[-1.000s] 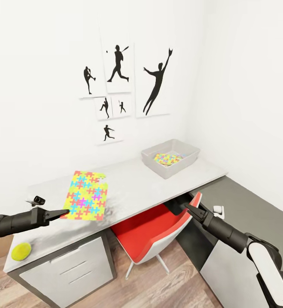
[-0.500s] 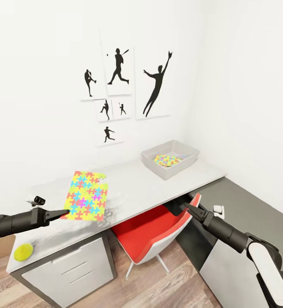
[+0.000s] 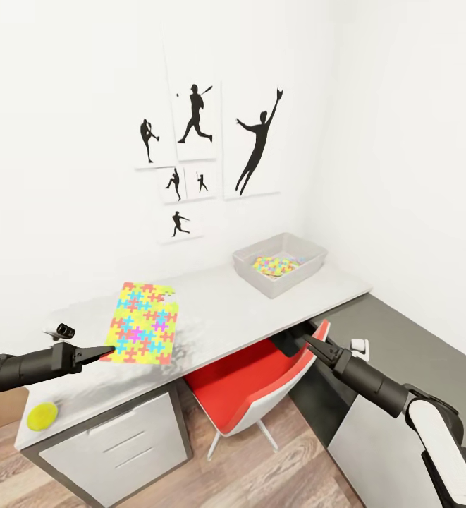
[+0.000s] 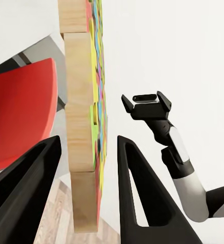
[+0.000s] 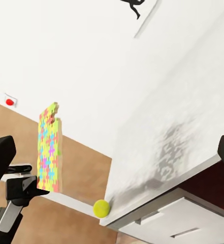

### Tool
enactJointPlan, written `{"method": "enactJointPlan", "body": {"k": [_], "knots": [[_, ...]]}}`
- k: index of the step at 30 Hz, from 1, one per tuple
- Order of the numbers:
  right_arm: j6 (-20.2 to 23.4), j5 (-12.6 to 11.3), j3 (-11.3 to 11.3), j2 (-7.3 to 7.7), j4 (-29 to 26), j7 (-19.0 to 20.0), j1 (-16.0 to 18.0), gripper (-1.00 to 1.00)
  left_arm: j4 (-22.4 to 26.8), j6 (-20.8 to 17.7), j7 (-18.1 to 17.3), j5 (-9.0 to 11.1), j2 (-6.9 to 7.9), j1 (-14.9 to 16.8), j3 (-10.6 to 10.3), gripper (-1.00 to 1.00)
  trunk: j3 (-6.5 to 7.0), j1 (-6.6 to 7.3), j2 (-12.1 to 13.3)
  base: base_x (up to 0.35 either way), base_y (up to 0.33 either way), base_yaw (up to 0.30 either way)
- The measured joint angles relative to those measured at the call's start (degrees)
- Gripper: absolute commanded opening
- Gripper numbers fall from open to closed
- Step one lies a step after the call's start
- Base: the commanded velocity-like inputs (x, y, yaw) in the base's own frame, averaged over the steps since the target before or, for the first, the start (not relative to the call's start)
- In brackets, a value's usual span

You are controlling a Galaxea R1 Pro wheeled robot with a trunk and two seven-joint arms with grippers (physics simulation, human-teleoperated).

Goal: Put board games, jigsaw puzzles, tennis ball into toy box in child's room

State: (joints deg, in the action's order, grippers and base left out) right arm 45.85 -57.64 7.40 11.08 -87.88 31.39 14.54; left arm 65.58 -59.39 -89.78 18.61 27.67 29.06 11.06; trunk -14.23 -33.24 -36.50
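Writing: none readable; the wall prints (image 3: 194, 152) carry only black silhouettes of ball players, upper centre of the head view.
Left gripper (image 3: 109, 349): at the lower left of the head view, its two dark fingers (image 4: 137, 198) sit either side of the near edge of a jigsaw puzzle (image 3: 143, 322), clamped on it as far as I can see; the wooden backing shows between them in the left wrist view.
Held puzzle: lifted over the table (image 3: 211, 317), tilted up so its coloured face looks toward the room; its long axis runs from the gripper up toward the wall, the missing corner at the far right.
Second puzzle (image 3: 276, 266): lying inside the toy box (image 3: 280, 262), right of centre in the head view.
Toy box: pale grey open tub at the far right end of the pale top, close to the wall.
Tennis ball (image 3: 41, 416): yellow-green, on the table's near left corner, lower left of the head view, below the left arm.
Right gripper (image 3: 312, 344): lower right of the head view, over the red chair (image 3: 247, 384) at the table's front edge; fingers spread wide apart, holding nothing.
In the way: the red chair is tucked under the table between the drawer unit (image 3: 113, 444) and the dark grey section.
Floor (image 3: 261, 473): brown-grey planks.
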Motion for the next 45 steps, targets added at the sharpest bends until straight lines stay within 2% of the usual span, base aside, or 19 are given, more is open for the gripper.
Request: {"method": "enactJointPlan", "body": {"k": [8,24,34,45], "knots": [[0.0,-0.1,0.0,0.00,0.0,0.1,0.0,1.00,0.0,0.0,0.0,0.0,-0.13,0.0,0.1,-1.00,1.54,1.76,3.2,0.000,0.000,-0.049],[0.0,-0.1,0.1,0.06,0.0,0.2,0.0,1.00,0.0,0.0,0.0,-0.1,-0.24,0.0,0.0,-1.00,5.48,5.29,9.7,0.000,0.000,-0.191],[-2.2,-0.1,0.0,0.04,0.1,0.2,0.0,1.00,-0.2,0.0,0.0,-0.1,-0.10,0.0,0.0,-1.00,7.99,7.49,13.7,0.000,0.000,-0.209],[-2.4,-0.1,0.0,0.03,0.1,0.2,0.0,1.00,-0.2,0.0,0.0,-0.1,-0.01,0.0,0.0,-1.00,8.76,7.49,13.7,0.000,0.000,-0.210]]}}
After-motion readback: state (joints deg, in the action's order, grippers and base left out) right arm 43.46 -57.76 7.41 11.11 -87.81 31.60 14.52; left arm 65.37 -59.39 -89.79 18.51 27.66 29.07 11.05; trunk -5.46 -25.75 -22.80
